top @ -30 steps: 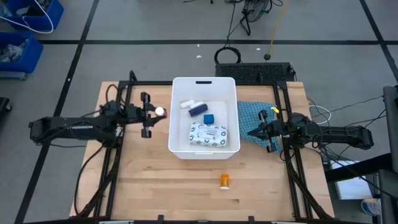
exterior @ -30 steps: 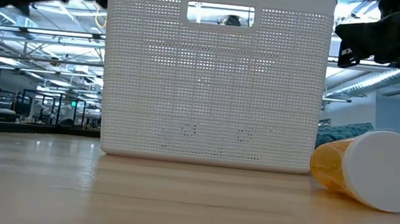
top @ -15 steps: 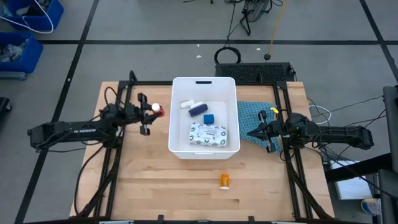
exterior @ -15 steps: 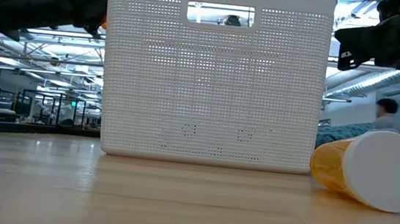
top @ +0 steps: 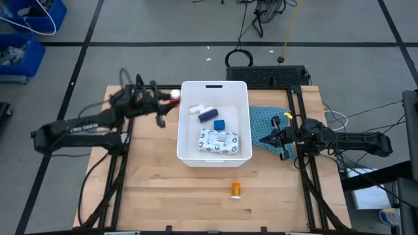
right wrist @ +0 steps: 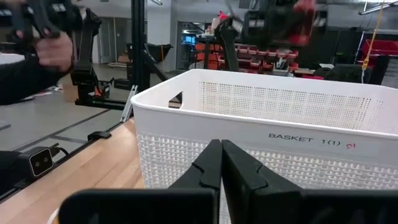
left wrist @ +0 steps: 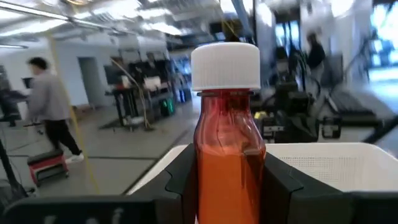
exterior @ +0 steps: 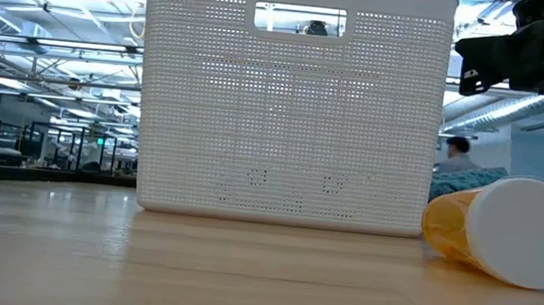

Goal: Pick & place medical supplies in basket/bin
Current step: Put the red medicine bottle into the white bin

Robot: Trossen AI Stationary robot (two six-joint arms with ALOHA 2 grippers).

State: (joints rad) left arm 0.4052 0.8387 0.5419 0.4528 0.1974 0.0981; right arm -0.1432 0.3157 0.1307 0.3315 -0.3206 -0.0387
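Observation:
The white basket stands mid-table and holds a patterned packet, a blue cube, a dark blue piece and a white tube. My left gripper is raised beside the basket's far left corner, shut on a red bottle with a white cap. An orange bottle lies on its side on the table in front of the basket. My right gripper waits shut over the teal cloth, right of the basket. My left gripper pinches the red bottle's body between its two fingers, one on each side below the shoulder. The fingers are about level and point toward the basket. The white cap stands clear of them. The bottle is lifted clear of the table.
The basket's rim lies just ahead of and below the held bottle. Black frame rails run along both sides of the table. Bare wood shows at the near left. People move in the room beyond.
My left gripper has risen and swung toward the table's far edge and the basket's far left corner, carrying the red bottle with it, still shut on it. In the low view a dark edge of the arm still shows at the top left.

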